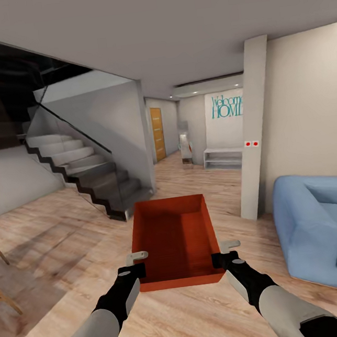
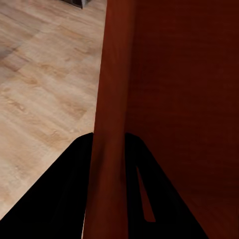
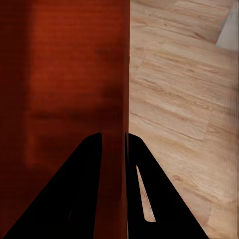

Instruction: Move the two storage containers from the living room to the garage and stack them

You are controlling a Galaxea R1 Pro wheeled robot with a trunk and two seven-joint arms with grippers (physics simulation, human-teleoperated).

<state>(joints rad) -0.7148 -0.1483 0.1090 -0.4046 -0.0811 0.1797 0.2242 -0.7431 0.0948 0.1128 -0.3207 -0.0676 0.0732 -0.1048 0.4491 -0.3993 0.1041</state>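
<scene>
Above the light wood-plank floor of the living room, one storage container hangs in front of the robot, carried by both arms, open side up, nothing inside. Left gripper pinches the container's left wall near the close corner; the left wrist view shows a black finger on each side of the thin red wall, pressed onto it. Right gripper does the same on the right wall, fingers clamped either side of it.

Step in hand, as I judge it: transport leg, first container lifted, robot heading out of the living room toward the garage. No garage or concrete floor visible yet. Next move calls for driving the base down the hallway past the staircase and pillar, keeping both pinches tight and the bin level, clearing the blue sofa on the right.

Count: containers seen, one; grippers, two; sofa, one; staircase, one; wooden door at the far end, one.
</scene>
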